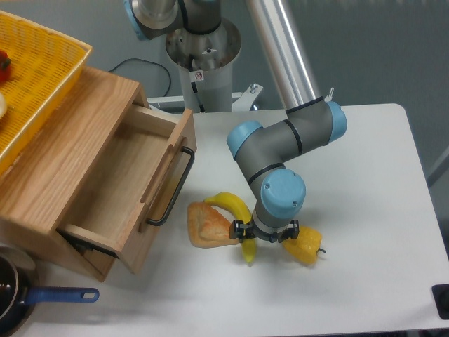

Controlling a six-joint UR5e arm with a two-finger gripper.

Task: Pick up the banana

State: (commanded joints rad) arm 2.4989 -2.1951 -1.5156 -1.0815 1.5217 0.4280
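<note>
The banana is a slim, curved, bright-yellow toy lying on the white table. Its upper end is beside the bread wedge, and its lower tip pokes out below the wrist. My gripper points straight down over the banana's lower half, low near the table. The dark, open fingers show on the left and right of the wrist. The fingers are not closed on the banana.
An orange-tan bread wedge touches the banana's left side. A yellow bell pepper lies just right of the gripper. A wooden box with an open drawer stands at left, with a yellow basket on top. A blue-handled pot is at the bottom left.
</note>
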